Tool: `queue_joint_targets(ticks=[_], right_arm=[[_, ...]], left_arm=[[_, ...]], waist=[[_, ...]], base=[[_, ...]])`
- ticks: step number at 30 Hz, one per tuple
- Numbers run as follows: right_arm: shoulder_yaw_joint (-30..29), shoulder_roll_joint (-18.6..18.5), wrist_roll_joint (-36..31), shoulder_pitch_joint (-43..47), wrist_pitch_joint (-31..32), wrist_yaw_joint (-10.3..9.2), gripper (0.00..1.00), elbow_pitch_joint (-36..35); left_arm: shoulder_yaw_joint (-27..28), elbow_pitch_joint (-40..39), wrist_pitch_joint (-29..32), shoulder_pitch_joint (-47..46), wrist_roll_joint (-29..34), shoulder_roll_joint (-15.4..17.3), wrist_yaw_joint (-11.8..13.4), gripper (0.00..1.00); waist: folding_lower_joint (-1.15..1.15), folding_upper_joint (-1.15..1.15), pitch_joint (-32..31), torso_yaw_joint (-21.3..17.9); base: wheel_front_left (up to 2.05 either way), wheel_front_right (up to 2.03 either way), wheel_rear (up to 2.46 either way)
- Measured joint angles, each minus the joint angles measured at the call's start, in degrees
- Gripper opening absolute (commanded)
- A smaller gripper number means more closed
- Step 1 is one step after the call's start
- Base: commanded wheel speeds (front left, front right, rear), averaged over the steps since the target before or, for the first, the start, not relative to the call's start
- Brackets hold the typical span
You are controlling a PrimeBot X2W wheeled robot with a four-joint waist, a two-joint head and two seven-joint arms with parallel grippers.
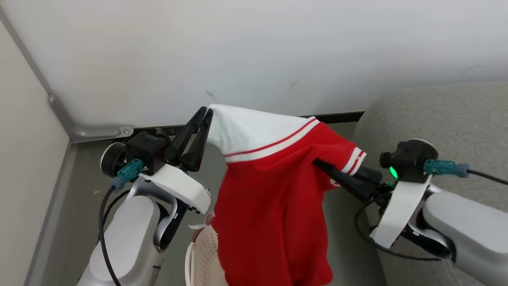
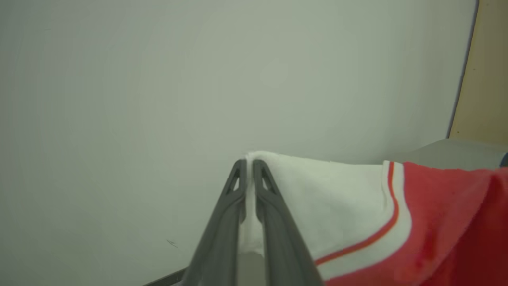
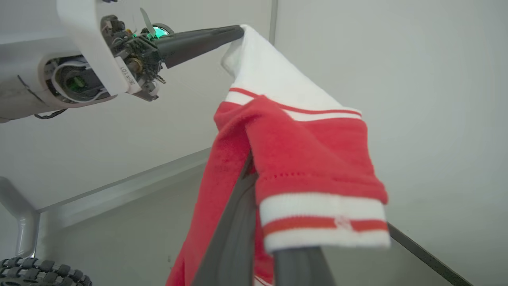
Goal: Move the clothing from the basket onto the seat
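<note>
A red jersey (image 1: 270, 190) is being held aloft above the laundry basket (image 1: 202, 250), beside the sofa seat (image 1: 436, 115).
In the left wrist view, white cloth is being pinched by the left gripper (image 2: 249, 163); the striped sleeve is being clamped by the right gripper (image 1: 322, 166), its fingertips being hidden by fabric.

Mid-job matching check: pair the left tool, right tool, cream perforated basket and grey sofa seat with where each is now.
1. left tool
2. right tool
3. cream perforated plastic basket
4. grey woven-fabric sofa seat

A. below the hanging red-and-white mesh garment
B. clamped on that garment's white corner
C. at the right, beside the right arm
D. fingers tucked under the striped red sleeve

Pairs: 1-B, 2-D, 3-A, 4-C
</note>
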Motion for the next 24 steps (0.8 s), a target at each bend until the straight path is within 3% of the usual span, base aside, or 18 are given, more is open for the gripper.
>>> queue_joint_targets(ticks=[1,9,24], right_arm=[[-0.7,-0.5,0.4,0.0,0.0,0.0,0.0,0.5],[-6.4,-2.8,2.0,0.1,-1.0,0.0,0.0,4.5],[-18.8,-6.2,3.0,4.3,-2.0,0.0,0.0,8.1]], left_arm=[[0.0,0.5,0.1,0.3,0.0,0.1,0.0,1.0],[1.4,2.6,0.5,1.6,-1.4,0.4,0.2,1.0],[7.3,-0.5,-0.2,6.8,-3.5,0.0,4.1,1.0]], waist=[[0.0,0.0,0.0,-0.2],[0.0,0.0,-0.2,-1.5],[0.0,0.0,-1.6,-3.9]], base=[[0.0,0.0,0.0],[0.0,0.0,0.0],[0.0,0.0,0.0]])
